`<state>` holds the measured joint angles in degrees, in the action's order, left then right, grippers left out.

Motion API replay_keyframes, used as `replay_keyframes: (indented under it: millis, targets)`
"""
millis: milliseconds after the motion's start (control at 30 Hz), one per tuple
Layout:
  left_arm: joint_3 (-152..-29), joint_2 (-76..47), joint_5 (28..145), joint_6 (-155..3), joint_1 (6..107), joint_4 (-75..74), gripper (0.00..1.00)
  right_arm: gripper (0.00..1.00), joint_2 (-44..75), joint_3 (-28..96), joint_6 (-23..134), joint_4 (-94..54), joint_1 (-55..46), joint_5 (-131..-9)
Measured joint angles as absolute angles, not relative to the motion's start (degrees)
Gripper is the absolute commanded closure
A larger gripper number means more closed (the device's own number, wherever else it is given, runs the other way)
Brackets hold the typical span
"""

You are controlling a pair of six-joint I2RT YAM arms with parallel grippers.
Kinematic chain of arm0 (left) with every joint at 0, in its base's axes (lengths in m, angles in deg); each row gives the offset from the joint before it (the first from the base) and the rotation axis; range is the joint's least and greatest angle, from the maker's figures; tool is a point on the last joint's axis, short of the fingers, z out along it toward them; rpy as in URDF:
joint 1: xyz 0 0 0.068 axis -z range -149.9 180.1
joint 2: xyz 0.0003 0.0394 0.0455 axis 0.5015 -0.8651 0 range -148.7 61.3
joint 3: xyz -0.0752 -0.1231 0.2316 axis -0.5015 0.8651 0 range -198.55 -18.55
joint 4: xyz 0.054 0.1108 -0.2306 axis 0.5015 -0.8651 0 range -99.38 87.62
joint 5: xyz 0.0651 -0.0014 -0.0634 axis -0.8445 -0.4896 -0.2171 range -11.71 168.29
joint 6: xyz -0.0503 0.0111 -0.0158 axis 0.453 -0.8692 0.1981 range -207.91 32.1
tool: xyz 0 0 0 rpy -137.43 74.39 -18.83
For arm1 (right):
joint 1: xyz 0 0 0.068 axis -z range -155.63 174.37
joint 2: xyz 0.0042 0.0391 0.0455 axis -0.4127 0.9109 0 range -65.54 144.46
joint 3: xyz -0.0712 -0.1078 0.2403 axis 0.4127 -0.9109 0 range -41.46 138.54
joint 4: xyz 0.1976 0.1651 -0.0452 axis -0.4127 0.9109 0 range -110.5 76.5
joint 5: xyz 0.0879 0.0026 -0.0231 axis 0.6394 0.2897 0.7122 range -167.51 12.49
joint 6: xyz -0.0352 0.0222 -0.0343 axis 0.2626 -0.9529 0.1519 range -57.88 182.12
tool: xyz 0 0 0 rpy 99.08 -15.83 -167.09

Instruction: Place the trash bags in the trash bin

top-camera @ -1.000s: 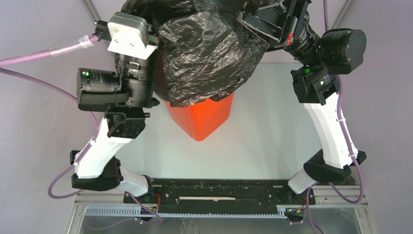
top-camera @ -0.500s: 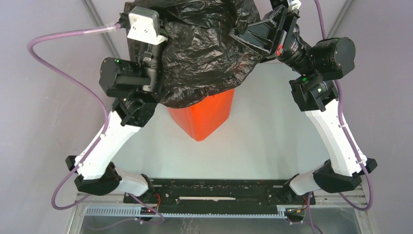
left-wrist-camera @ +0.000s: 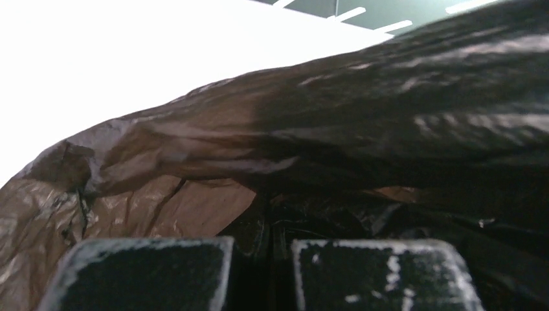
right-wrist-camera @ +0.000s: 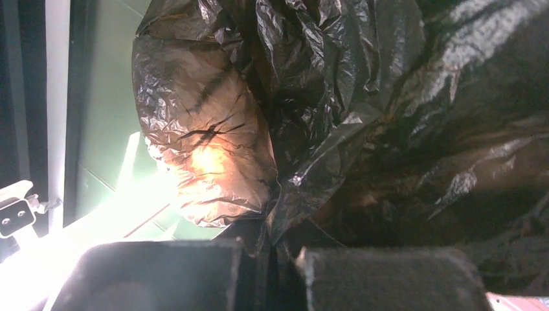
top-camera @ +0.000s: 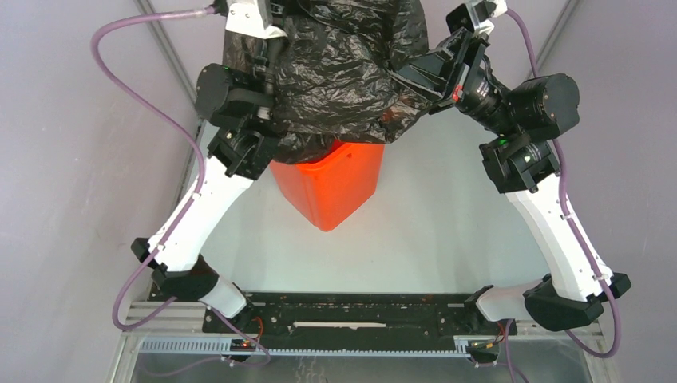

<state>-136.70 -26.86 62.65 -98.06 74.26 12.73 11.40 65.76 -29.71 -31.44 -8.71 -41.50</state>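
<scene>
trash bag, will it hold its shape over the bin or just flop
Probably floppy: the trash bag hangs in crinkled folds between the arms, sagging toward the trash bin. Likely light, since light glows through it. Its glossy film may slip from the fingers.

left arm [top-camera: 203, 211]: base at 7 o'clock, stretched up to 11 o'clock, wrist at top edge | left gripper [left-wrist-camera: 262, 243]: jaws pinched tight on bag [top-camera: 343, 72] | right arm [top-camera: 551, 231]: base at 5 o'clock, elbow at 2 o'clock, forearm angled toward 12 | right gripper [right-wrist-camera: 268, 249]: jaws pinched tight on bag
</scene>
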Motion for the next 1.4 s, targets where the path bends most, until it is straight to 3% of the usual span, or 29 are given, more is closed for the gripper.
replay_keyframes:
  millis: [467, 633, 767, 1067, 1233, 1400]
  targets:
    - [-103.78, -5.99, 69.97, -77.23, 61.78, 9.45, 1.0, 1.0, 11.05, 61.22, -30.48, -29.56, -6.54, -41.17]
    - [-97.77, -0.18, 71.07, -73.34, 56.3, 6.89, 1.0, 1.0, 11.05, 58.62, -30.48, -29.03, -2.28, -40.91]
    - [-97.64, -0.61, 75.77, -70.61, 55.49, 3.94, 0.79, 1.0, 11.05, 56.52, -30.39, -29.01, 0.5, -40.89]
    - [-98.4, 0.63, 81.3, -66.8, 60.38, -6.53, 0.22, 1.0, 12.28, 56.28, -28.03, -23.96, 1.83, -40.73]
    - [-99.06, 4.2, 81.8, -67.33, 60.47, -14.68, 0.11, 1.0, 14.42, 59.29, -27.18, -22.41, 1.89, -40.56]
    - [-99.06, 12.59, 81.58, -69.1, 60.47, -21.61, 0.13, 1.0, 14.66, 59.77, -26.63, -21.49, 2.72, -40.36]
